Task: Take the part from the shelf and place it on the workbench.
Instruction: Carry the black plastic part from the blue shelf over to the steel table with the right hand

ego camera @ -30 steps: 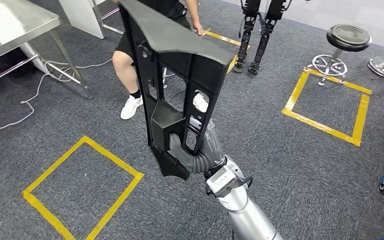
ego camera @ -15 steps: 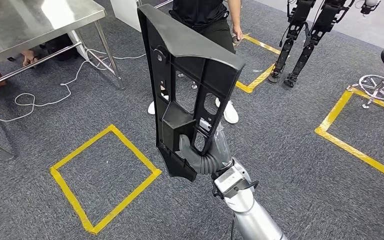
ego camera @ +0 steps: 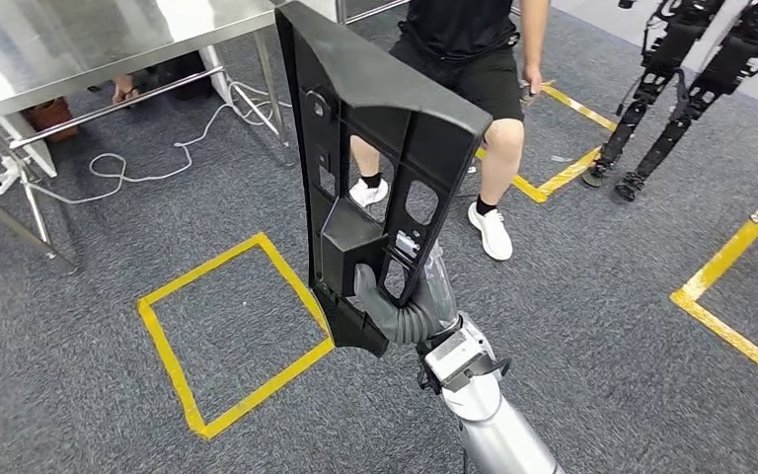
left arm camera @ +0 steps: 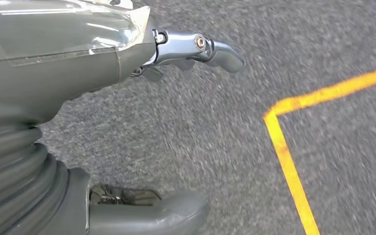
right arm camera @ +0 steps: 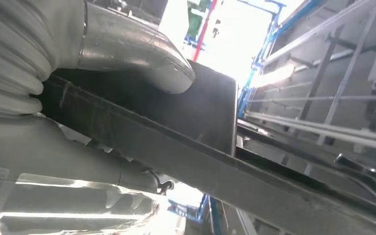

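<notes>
Around us: grey carpet point(ego camera: 602, 326) w/ yellow tape squares, one point(ego camera: 232, 331) just left of our raised arm, more at the right edge.
Table: steel workbench point(ego camera: 89, 39) upper left, legs on the carpet, white cable point(ego camera: 158, 168) looped under it. We can't see its whole top.
Person: someone in black shorts & white shoes point(ego camera: 474, 109) sits just behind the part, between us & the far side of the room. Closest thing in the way.
Other robot: dark legs of a 2nd machine point(ego camera: 671, 89) upper right, well apart from us.
Part: long black plastic panel point(ego camera: 375, 168) w/ cutouts & a boxy pocket low down. Held upright, tilted a bit, in mid-air over the carpet, near the table but not over it.
Right hand point(ego camera: 395, 301): we grip the panel's lower end; thumb wraps the front edge by the pocket, fingers behind, mostly hidden. Right wrist view: thumb point(right arm camera: 137, 54) pressed flat on the dark panel point(right arm camera: 200, 147), blue-framed racks beyond.
Right arm: silver forearm point(ego camera: 493, 425) rises from bottom centre, wrist bent so the panel stands tall in front of us.
Left hand point(left arm camera: 127, 98): hangs over the carpet, holds nothing; thumb & fingers point(left arm camera: 210, 46) apart. Yellow tape point(left arm camera: 289, 161) on the floor nearby.
</notes>
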Controlling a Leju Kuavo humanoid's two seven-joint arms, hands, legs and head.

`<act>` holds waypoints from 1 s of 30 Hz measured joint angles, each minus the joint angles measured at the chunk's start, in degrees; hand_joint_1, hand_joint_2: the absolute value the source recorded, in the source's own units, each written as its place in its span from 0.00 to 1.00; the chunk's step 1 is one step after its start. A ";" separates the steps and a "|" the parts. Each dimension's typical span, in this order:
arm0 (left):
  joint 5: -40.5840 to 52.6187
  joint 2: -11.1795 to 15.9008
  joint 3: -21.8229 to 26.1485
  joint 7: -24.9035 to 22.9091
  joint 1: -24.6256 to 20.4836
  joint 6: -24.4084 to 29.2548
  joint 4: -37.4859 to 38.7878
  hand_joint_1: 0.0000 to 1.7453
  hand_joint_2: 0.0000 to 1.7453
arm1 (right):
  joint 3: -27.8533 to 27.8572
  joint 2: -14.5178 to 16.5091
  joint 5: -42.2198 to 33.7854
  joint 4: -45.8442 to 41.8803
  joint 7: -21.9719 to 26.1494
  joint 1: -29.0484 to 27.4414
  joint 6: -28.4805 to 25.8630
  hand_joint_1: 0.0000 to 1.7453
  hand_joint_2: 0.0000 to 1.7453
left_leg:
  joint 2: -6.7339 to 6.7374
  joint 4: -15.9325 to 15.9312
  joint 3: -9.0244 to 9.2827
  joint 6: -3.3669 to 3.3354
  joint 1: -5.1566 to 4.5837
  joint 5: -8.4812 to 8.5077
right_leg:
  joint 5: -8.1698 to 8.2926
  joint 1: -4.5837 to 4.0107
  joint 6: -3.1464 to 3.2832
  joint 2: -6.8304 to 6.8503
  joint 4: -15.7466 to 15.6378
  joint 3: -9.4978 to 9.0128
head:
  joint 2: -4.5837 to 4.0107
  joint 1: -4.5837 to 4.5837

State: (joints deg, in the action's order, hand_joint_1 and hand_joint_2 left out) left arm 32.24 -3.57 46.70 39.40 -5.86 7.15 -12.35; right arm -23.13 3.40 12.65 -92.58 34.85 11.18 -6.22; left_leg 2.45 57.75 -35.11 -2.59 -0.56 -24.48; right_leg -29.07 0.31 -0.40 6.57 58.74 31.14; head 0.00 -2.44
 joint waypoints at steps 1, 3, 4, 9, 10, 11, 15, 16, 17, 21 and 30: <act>-0.02 -0.03 0.01 0.03 0.04 0.00 0.00 0.00 1.00 | 0.07 0.01 -0.02 -0.07 0.01 -0.03 -0.01 1.00 1.00 | -0.72 -0.63 0.50 -0.23 0.20 0.33 | -0.61 0.00 -0.11 -1.24 0.97 0.23 | 0.00 -0.03; -0.07 -0.23 0.01 0.13 -0.12 0.01 0.00 0.00 1.00 | 0.26 -0.16 -0.05 -0.10 0.02 -0.29 -0.01 1.00 1.00 | -2.23 -1.29 1.10 -0.43 0.50 0.71 | -2.96 0.24 0.06 -4.61 6.60 2.85 | 0.00 -0.20; -0.08 -0.27 0.01 0.16 -0.21 0.04 0.00 0.00 1.00 | 0.39 -0.29 -0.05 -0.08 0.02 -0.52 -0.01 1.00 1.00 | -3.08 -1.28 1.11 -0.50 0.53 0.73 | -4.26 0.36 0.14 -5.54 10.39 4.91 | 0.00 -0.24; -0.11 -0.62 0.20 0.31 0.06 0.57 0.00 0.00 1.00 | 0.80 -0.63 0.05 0.15 0.02 -0.90 -0.01 1.00 1.00 | -7.63 -0.81 1.33 0.06 0.75 0.28 | -0.21 0.92 -1.91 -7.02 6.79 5.49 | 0.01 -0.28; -0.07 -0.64 0.24 0.40 0.06 0.78 -0.01 0.00 1.00 | 0.82 -0.62 0.05 0.20 0.01 -0.83 -0.01 1.00 1.00 | -8.49 -0.49 1.23 0.42 0.74 0.04 | 1.33 1.10 -2.11 -8.11 3.35 4.07 | 0.01 -0.30; 0.00 -0.64 0.27 0.49 0.06 0.98 -0.01 0.00 1.00 | 0.85 -0.60 0.04 0.25 0.03 -0.75 -0.01 1.00 1.00 | -9.23 -0.13 1.02 0.81 0.78 -0.19 | 2.37 1.21 -2.02 -9.09 0.83 2.97 | 0.01 -0.24; 0.24 -0.63 0.46 0.65 0.40 1.25 0.02 0.00 1.00 | 0.97 -0.29 0.02 0.32 0.01 -0.44 -0.01 1.00 1.00 | -10.39 0.54 0.10 2.05 1.20 -0.50 | 2.56 1.14 -0.58 -8.99 0.13 2.43 | 0.02 -0.17; 0.35 -0.65 0.50 0.67 0.46 1.25 0.02 0.00 1.00 | 0.98 -0.15 0.04 0.31 0.02 -0.38 -0.01 1.00 1.00 | -9.18 1.45 -0.34 2.33 1.20 -0.99 | 2.55 1.21 -0.24 -8.43 0.05 2.24 | 0.02 -0.08; 0.47 -0.63 0.52 0.69 0.38 1.25 0.02 0.00 1.00 | 0.99 -0.06 0.08 0.30 0.02 -0.34 -0.03 1.00 1.00 | -7.42 3.42 -1.25 2.59 1.18 -2.02 | 2.47 1.28 0.10 -7.81 -0.04 2.02 | 0.02 -0.01; 0.72 -0.66 0.55 0.70 0.03 1.23 0.02 0.00 1.00 | 1.07 -0.01 0.20 0.28 0.01 -0.53 -0.19 1.00 1.00 | -2.68 16.20 -8.37 3.25 1.35 -6.74 | 1.85 0.84 1.01 -4.96 -0.08 1.57 | 0.02 0.12; 0.79 -0.67 0.67 0.77 -0.01 0.96 -0.02 0.00 1.00 | 1.77 1.00 -1.02 -0.32 -1.44 -0.66 -1.89 1.00 1.00 | -1.73 0.29 -0.28 0.90 0.42 0.16 | 0.85 0.25 -0.34 -2.77 -0.39 0.60 | 0.02 0.07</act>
State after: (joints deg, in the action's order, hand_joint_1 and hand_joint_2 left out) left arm 33.03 -4.24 47.37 40.17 -5.86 8.10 -12.37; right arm -21.36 4.40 11.63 -92.90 33.41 10.53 -8.11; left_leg 0.72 58.05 -35.39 -1.69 -0.14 -24.33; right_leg -28.22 0.56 -0.74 3.80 58.35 31.74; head 0.02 -2.37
